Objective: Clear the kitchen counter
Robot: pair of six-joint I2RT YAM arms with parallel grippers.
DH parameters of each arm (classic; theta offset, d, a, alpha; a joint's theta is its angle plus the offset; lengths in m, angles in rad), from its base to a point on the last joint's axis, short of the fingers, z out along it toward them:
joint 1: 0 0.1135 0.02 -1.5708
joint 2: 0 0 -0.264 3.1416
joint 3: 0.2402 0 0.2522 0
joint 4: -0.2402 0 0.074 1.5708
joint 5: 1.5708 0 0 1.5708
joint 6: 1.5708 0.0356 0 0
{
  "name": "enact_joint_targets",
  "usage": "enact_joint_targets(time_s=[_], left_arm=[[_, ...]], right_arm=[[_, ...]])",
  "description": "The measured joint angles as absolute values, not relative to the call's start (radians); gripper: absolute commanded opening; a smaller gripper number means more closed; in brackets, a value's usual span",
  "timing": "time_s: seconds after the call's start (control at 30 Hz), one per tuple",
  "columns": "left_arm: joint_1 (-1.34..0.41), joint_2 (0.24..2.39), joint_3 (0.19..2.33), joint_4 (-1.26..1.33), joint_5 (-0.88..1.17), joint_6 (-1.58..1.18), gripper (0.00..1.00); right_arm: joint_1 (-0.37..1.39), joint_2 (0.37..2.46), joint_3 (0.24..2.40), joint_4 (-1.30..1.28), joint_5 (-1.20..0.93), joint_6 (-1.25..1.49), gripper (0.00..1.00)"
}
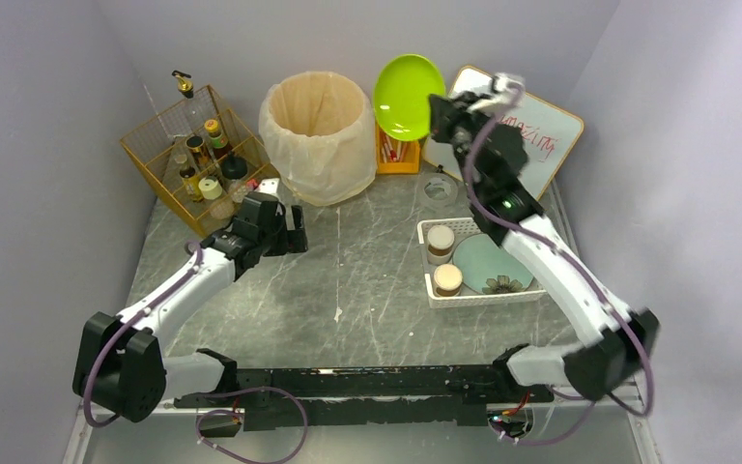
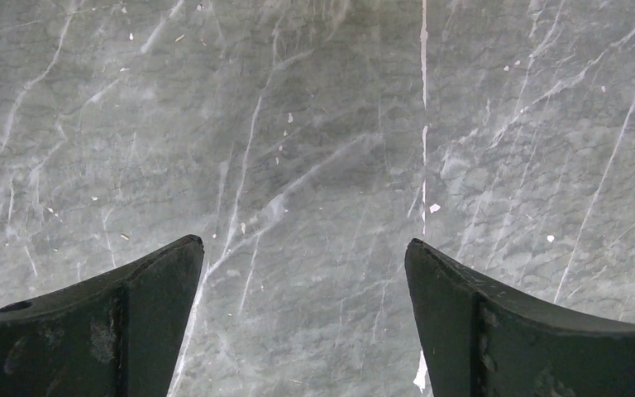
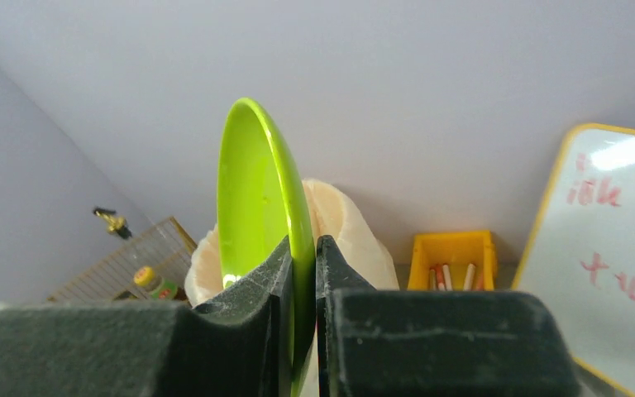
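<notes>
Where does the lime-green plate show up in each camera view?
Top external: upper centre, the green plate held on edge by the right pincer.
Left wrist: not in it, just kitchen counter and the edge of the white basket.
Right wrist: centre, edge-on in the pincer.
Shared landmark: the yellow box, in top and right wrist views.

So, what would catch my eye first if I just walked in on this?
The bright green plate, held up in the air by the right tool at the back, just right of the cream-lined bin. Next, the gold wire basket of bottles in the far left corner, and the left tool open over bare grey counter.
</notes>
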State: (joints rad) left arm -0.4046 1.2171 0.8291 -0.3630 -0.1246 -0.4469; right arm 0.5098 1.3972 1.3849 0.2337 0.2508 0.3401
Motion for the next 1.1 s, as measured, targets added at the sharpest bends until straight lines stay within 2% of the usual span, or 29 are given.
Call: enact_joint_targets(time_s=[0.27,0.53,0.87,1.1], left_arm=[[-0.404,1.269,0.857,-0.339,-0.123,-0.445,0.97],[-0.405,1.340,0.909,-0.305,-0.097,-0.444,0.97],[-0.404,1.349,0.909,-0.300,-0.091,-0.441,0.97],[-0.405,1.349,0.909,-0.300,-0.091,-0.441,0.97]], right_arm=[[0.403,1.013,1.071,0.097,0.427,0.484,0.00],[0.219,0.911,0.909,-0.220,0.518,0.653,0.00],[-0.071,0.889,0.784,-0.382,0.328,0.836,0.00],[-0.110,0.889,0.633,-0.383,0.217,0.949,0.00]])
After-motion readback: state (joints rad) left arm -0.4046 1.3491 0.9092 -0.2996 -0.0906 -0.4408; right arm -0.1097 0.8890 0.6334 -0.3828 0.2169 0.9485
